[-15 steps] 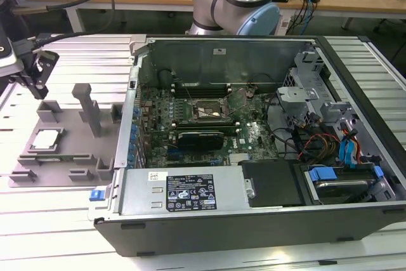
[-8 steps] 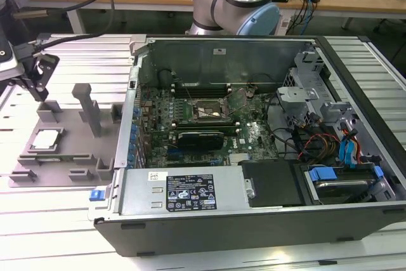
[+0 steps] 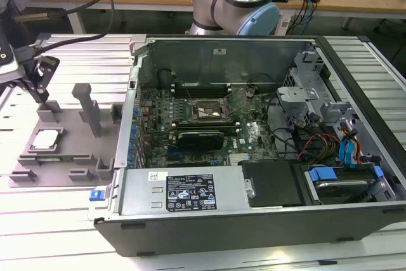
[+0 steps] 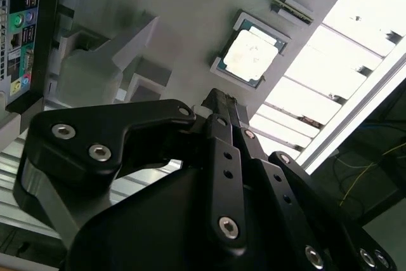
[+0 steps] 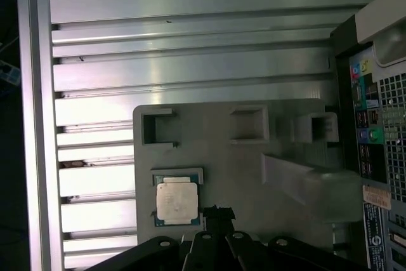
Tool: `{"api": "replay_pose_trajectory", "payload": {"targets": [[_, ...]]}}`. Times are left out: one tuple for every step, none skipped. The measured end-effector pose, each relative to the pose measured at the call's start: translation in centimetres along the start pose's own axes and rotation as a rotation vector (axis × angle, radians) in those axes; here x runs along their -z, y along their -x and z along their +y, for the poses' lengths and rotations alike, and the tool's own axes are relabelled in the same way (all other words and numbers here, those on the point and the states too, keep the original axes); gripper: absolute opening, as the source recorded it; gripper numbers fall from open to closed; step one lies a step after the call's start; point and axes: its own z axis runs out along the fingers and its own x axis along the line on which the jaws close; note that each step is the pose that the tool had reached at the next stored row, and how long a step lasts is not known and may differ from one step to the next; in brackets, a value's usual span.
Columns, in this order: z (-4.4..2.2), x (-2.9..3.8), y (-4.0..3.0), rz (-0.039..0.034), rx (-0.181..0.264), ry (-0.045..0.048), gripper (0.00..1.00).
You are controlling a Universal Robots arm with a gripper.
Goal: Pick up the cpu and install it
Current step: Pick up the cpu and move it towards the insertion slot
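The cpu (image 3: 45,139), a small silvery square chip, lies flat in a recess of the grey holder block (image 3: 75,152) on the exterior view's left. My black gripper (image 3: 42,98) hangs just above and behind it, fingers pressed together and holding nothing. In both wrist views the cpu (image 4: 252,55) (image 5: 176,200) lies a short way beyond the gripper (image 4: 221,97) (image 5: 216,211), apart from it. The dark metal-framed socket (image 3: 206,112) sits on the green board inside the open computer case (image 3: 216,201).
The holder block carries upright posts (image 3: 87,107) beside the cpu. The case wall (image 3: 130,118) rises between the holder and the board. Cables and drive bays (image 3: 336,157) fill the case on the exterior view's right. The arm's base (image 3: 238,1) stands behind the case.
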Motion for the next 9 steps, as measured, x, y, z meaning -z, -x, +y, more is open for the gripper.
{"api": "replay_pose_trajectory", "payload": {"targets": [[0.0, -0.07, -0.03, 0.0, 0.0, 0.0, 0.11], [-0.02, -0.24, -0.08, -0.0001, 0.0, 0.0001, 0.11], [-0.07, -0.43, -0.15, 0.0001, 0.0, 0.0, 0.11], [-0.1, -0.56, -0.23, 0.0001, 0.0, -0.0001, 0.11], [-0.13, -0.7, -0.32, 0.0001, 0.0, 0.0, 0.11], [-0.18, -0.88, -0.42, -0.0001, 0.0, 0.0001, 0.11], [-0.24, -1.04, -0.55, -0.0001, 0.0, 0.0001, 0.11], [-0.32, -1.18, -0.68, 0.0, 0.0, 0.0, 0.11], [-0.4, -1.31, -0.82, 0.0, 0.0, 0.0, 0.11]]}}
